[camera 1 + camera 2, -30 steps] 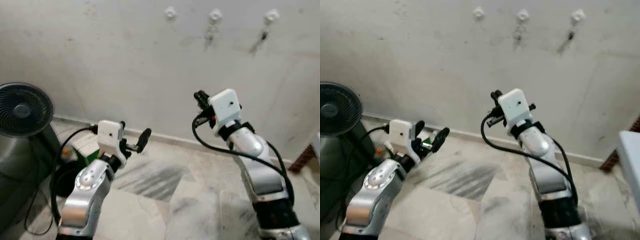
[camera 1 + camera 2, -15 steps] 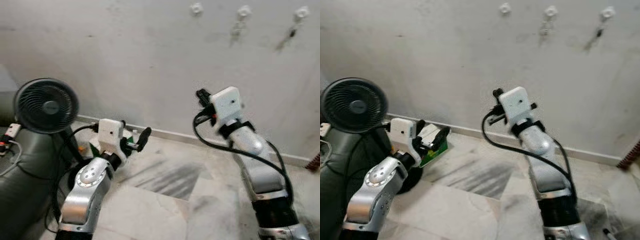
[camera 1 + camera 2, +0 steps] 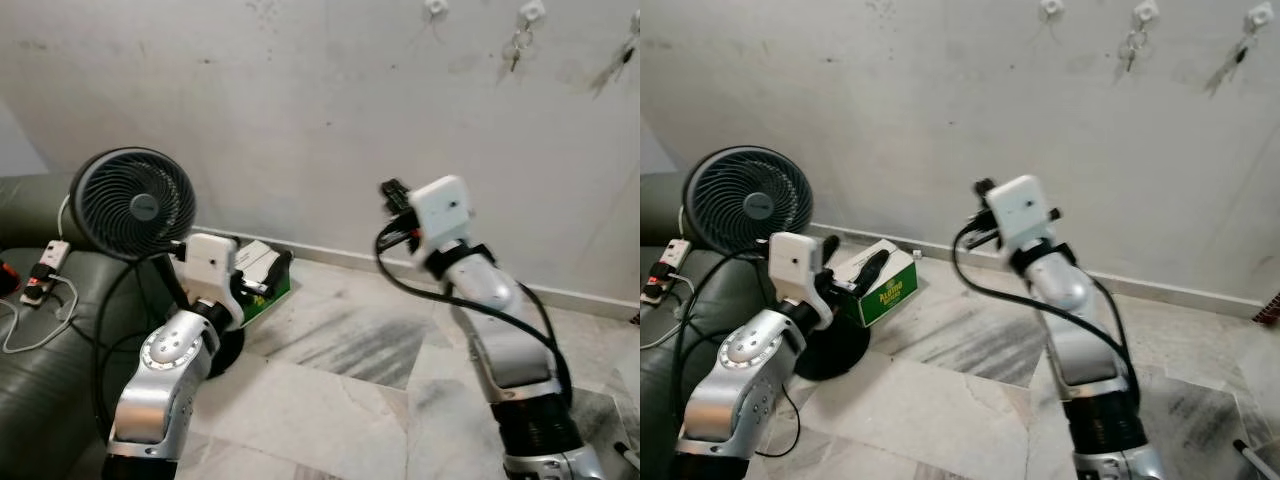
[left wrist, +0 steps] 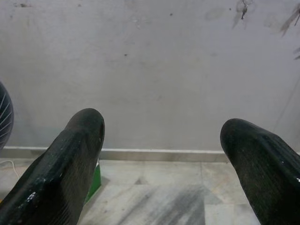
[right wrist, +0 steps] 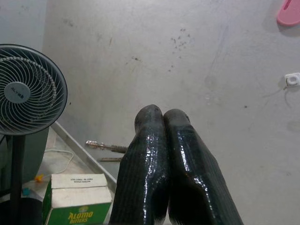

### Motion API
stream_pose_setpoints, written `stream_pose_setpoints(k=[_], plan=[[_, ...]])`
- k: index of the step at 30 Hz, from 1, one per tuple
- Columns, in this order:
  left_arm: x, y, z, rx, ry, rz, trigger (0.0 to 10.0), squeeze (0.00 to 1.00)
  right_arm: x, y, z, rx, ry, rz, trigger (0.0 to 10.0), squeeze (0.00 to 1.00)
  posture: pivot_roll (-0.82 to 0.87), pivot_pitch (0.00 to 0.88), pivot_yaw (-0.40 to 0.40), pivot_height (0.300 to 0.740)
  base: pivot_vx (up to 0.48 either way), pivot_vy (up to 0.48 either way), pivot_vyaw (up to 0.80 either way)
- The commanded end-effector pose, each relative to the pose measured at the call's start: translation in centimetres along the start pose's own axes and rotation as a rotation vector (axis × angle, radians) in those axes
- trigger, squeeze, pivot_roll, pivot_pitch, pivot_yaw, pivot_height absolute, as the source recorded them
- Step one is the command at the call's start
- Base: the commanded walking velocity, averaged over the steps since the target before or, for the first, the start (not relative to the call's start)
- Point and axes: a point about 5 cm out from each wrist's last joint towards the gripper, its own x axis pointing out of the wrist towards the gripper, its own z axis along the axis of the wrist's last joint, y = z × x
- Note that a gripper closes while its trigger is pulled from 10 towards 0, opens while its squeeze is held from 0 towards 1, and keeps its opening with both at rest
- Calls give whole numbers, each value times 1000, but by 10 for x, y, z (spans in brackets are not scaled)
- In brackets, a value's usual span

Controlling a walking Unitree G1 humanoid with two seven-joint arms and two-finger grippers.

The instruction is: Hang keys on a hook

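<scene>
Three white hooks sit high on the grey wall: the left hook (image 3: 1051,8) is bare, a bunch of keys (image 3: 1129,50) hangs from the middle hook (image 3: 1145,12), and another key (image 3: 1228,66) hangs from the right hook (image 3: 1260,15). My right gripper (image 3: 392,190) is raised well below the hooks and left of them, shut (image 5: 162,112). A thin metal piece (image 5: 104,146) shows beside its fingers; I cannot tell if it is held. My left gripper (image 3: 852,262) is lower, open and empty (image 4: 164,124), pointing at the wall base.
A black fan (image 3: 135,205) stands on the floor at the left, beside a dark sofa (image 3: 40,340) with a charger and cable (image 3: 45,275). A green and white box (image 3: 880,285) lies by the skirting. Marble floor stretches ahead to the wall.
The camera has swung left and down: the hooks slid to the top right, and the fan, sofa and box came further into view. Both arms have shifted a little sideways.
</scene>
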Motion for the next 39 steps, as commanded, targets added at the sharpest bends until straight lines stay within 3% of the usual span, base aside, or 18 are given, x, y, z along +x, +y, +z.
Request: stream_pose_setpoints(k=[1,7,21,32,39], plan=[[2,-4,2,-16,-8,-10,10000,0,-1,-7,5,-6,-12,-17,10000,0,7,1,54,740,0,0,0],[2,-5,2,-19,-11,-18,10000,0,-1,-7,5,-3,-9,-20,10000,0,4,1,55,740,0,0,0],[0,-8,1,-28,-15,-34,10000,0,-1,-5,5,-6,-9,-11,10000,0,5,0,53,740,0,0,-523],[0,-10,0,-30,-14,-47,10000,0,1,-5,6,-10,-14,-8,10000,0,5,0,50,740,282,94,-497],[0,-10,0,-33,-15,-46,10000,0,2,-5,6,-13,-16,-8,10000,0,7,0,48,740,316,279,0]])
